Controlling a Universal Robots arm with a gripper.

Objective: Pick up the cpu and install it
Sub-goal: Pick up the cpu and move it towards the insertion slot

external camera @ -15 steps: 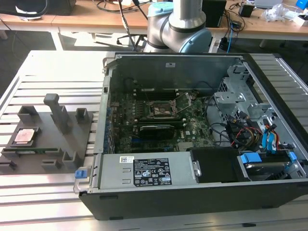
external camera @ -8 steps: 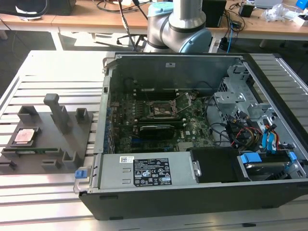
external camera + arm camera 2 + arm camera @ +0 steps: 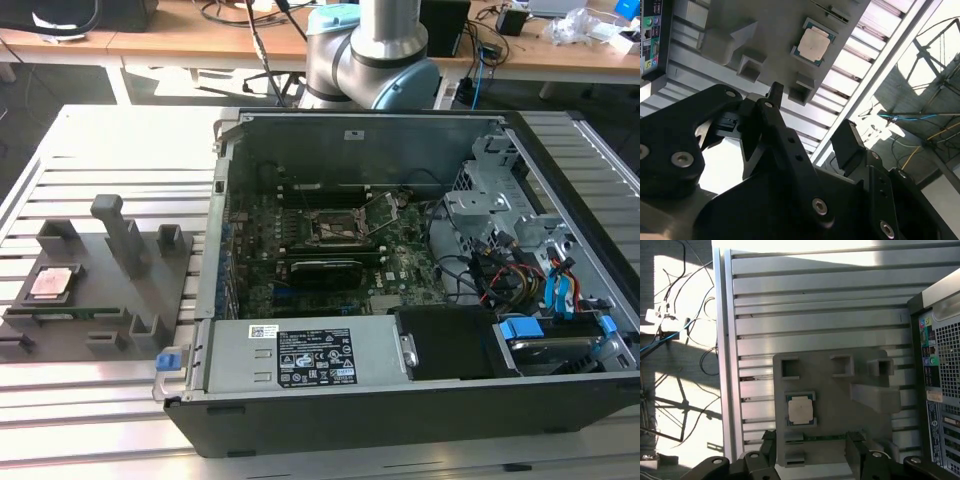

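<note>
The gripper hung with its jaws spread wide and empty, well clear of the grey fixture, where the cpu lay flat in its recess, just ahead of the gap and slightly nearer one finger, its sides square to them.

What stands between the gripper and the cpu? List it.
Nothing visible does. In both wrist views the open gripper faces the cpu, which lies uncovered on the gray holder; the holder's posts stand beside it, not over it.
</note>
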